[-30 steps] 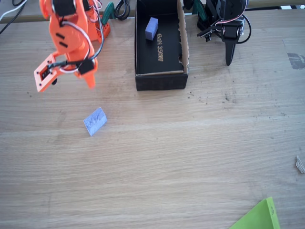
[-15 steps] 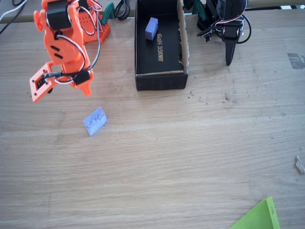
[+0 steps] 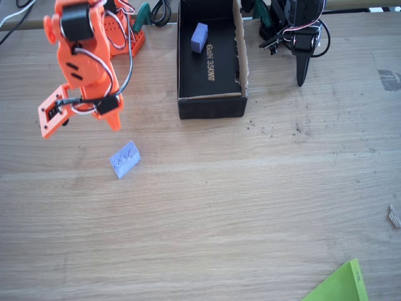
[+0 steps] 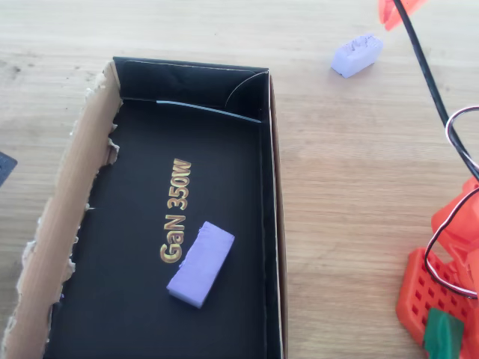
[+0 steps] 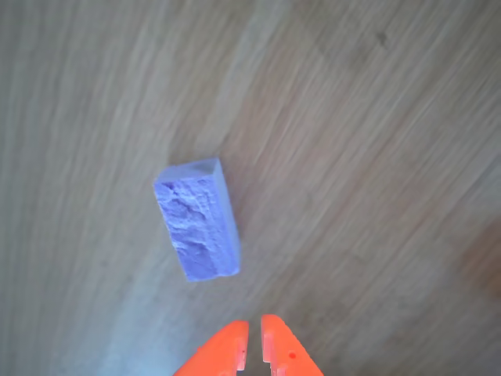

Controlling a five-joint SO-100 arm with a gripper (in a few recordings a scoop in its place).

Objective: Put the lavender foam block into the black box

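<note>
Wood table (image 3: 250, 207) carries everything; using the box as the landmark. Box (image 3: 210, 103) is black, long, open-topped, raw brown cardboard along its edges, gold "GaN 350W" on the floor. Orange arm (image 3: 84, 56) stands left of the box in the fixed view, wrist bent down over bare table. Gripper (image 5: 253, 346) hangs above the wood left of the box's near end, tips almost together with just a thin slit between them, nothing in them. Lavender block (image 3: 125, 159) lies flat on the table, outside the box, left of and nearer than its near left corner, rough mottled face up, just beyond the gripper tips in the wrist view and not touching them. Smoother periwinkle block (image 4: 200, 263) lies inside the box on the floor, beside the "GaN" letters. Green sheet corner (image 3: 338, 285) sits far from the box at the table's near right edge.
</note>
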